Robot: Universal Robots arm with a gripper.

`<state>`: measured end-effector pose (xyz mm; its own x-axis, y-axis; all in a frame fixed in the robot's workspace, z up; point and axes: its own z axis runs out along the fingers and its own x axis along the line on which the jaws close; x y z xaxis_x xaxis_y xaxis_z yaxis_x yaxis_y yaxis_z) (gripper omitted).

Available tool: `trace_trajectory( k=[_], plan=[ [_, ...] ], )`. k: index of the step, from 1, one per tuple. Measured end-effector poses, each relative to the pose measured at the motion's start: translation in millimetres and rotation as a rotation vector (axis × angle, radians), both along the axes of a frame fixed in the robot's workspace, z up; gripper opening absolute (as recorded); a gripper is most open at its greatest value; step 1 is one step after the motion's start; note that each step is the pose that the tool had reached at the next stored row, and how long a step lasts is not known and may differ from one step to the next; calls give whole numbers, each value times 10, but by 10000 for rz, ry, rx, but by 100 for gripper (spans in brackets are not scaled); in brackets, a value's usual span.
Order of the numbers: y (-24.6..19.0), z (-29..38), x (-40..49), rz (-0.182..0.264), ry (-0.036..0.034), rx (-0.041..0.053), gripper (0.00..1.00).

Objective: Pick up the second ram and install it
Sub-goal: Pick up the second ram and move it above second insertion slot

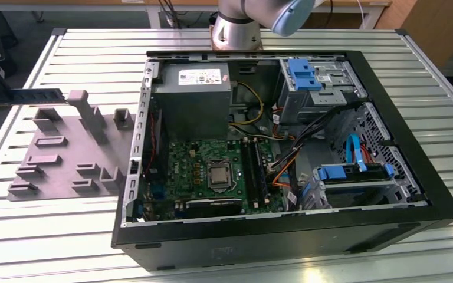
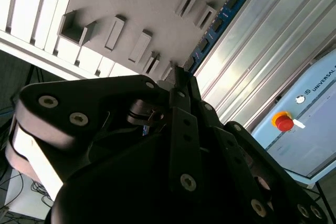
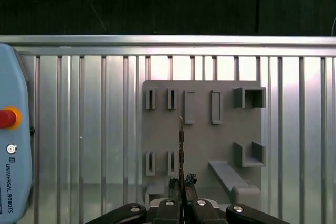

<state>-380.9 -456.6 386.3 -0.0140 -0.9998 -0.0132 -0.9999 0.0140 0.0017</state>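
Gripper (image 3: 181, 181) fingers pinched tight on one end of the second ram (image 3: 181, 140). Stick seen edge-on, over the grey holder tray (image 3: 202, 129) on the slatted table (image 3: 94, 129).

Slatted metal counter (image 1: 61, 230), bright glare on slats round 5 o'clock. Dark floor (image 1: 85, 15) at 11, wooden panel (image 1: 447, 26) at 1 o'clock.
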Motion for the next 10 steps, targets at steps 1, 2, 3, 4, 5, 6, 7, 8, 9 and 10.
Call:
trace_trajectory(
  k=[1,2,3,4,5,6,7,8,9,10],
  plan=[
    [0,0,11,1,0,0,14],
    [0,-1,23,0,-1,1,14],
    [0,0,35,0,0,0,14],
    [0,0,46,0,0,0,14],
    [0,0,59,0,0,0,14],
    [0,0,70,0,0,0,14],
    [0,0,83,1,0,0,14],
    [0,0,95,1,0,0,14],
    [0,0,108,1,0,1,14],
    [0,0,119,0,-1,0,14]
  ],
)
